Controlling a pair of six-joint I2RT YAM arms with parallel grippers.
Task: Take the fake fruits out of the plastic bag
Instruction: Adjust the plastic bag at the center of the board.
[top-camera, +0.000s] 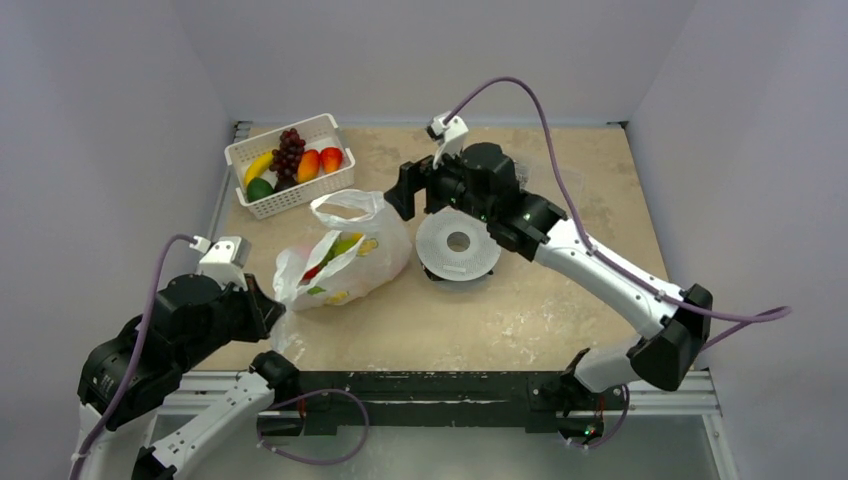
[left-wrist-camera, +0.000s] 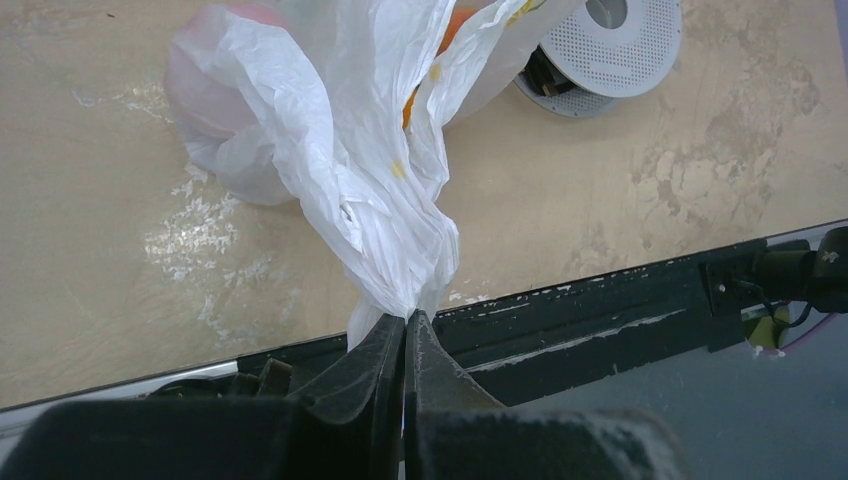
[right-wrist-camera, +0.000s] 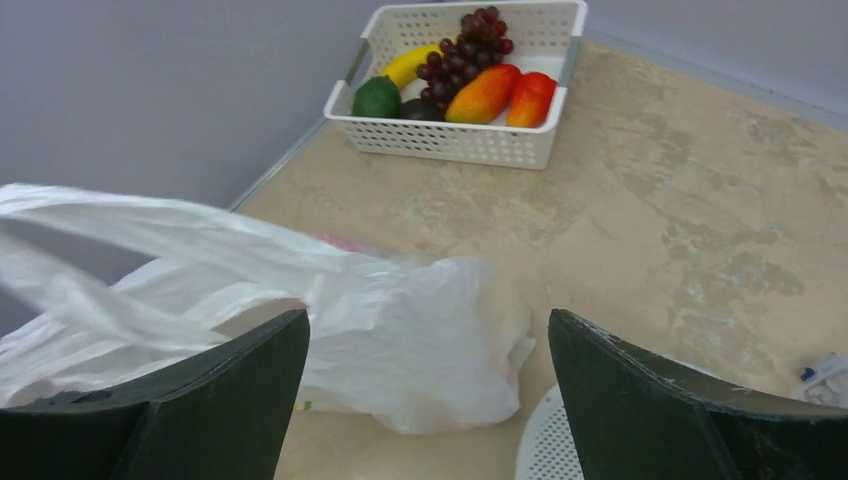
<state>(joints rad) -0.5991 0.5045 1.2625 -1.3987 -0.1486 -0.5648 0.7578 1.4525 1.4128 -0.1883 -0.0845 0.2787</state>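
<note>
Pinning the plastic bag (top-camera: 345, 262) by its twisted near end, the left gripper (left-wrist-camera: 408, 318) has its jaws pressed together on the film right at its fingertips. The rest of the bag lies ahead of it on the table (top-camera: 560, 300).

The right gripper (right-wrist-camera: 428, 335) hangs with jaws wide apart and nothing between them. The bag's handle loop (top-camera: 345, 207) and body sit just below and ahead of it, and a white perforated disc (top-camera: 458, 247) lies below and slightly behind.

The step in hand looks like reaching in for 1 fruit. To do it well, the left pinch should hold firm so the film is taut. The right jaws should enter through the mouth rather than press through the plastic, then close on a single fruit without catching film.

The fake fruits (top-camera: 335, 255) show only as red, yellow and green patches through the film and the gap between the handles, so their number and kinds cannot be told. Whether the mouth gapes wide enough is unclear, since folds cover it in both wrist views. Well ahead of the right gripper, a white basket (right-wrist-camera: 450, 140) holds other fruit.
</note>
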